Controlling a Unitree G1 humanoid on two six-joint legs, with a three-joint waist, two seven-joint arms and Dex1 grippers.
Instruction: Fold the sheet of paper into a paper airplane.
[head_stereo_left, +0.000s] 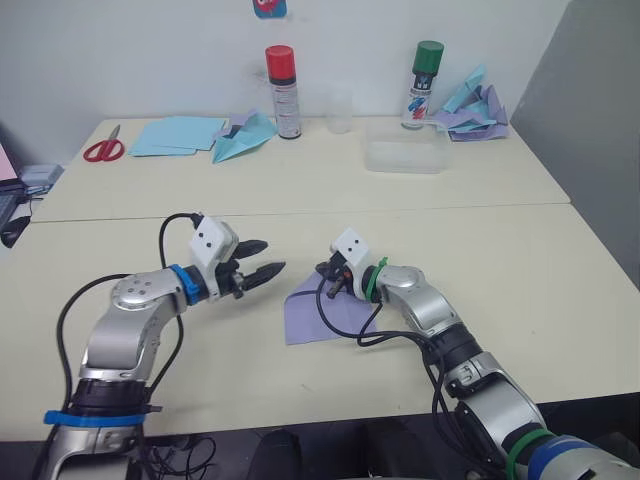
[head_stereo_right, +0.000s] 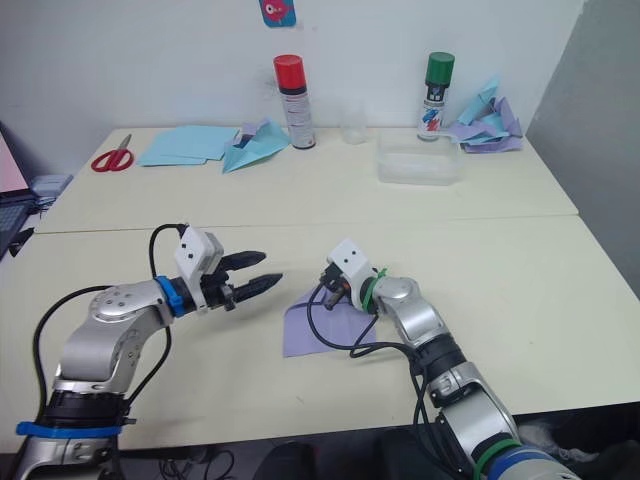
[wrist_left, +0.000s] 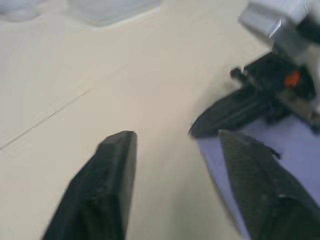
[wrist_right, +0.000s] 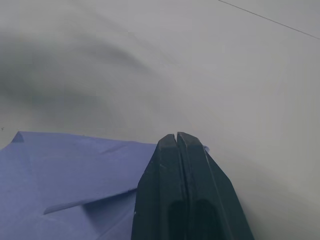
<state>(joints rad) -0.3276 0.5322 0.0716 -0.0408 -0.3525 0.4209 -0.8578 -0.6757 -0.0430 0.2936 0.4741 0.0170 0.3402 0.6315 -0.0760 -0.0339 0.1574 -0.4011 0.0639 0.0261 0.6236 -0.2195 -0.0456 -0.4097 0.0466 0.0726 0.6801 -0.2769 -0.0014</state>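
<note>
My right wrist view shows the right gripper (wrist_right: 176, 137) pressed together at the edge of the sheet of paper (head_stereo_left: 305, 312), which lies flat on the near table (head_stereo_left: 560, 300) with a fold raised. Left gripper (head_stereo_left: 266, 259) spread, beside the sheet. Two spray cans (head_stereo_left: 283, 90), one clear tray (head_stereo_left: 405, 156), contents unclear.
</note>
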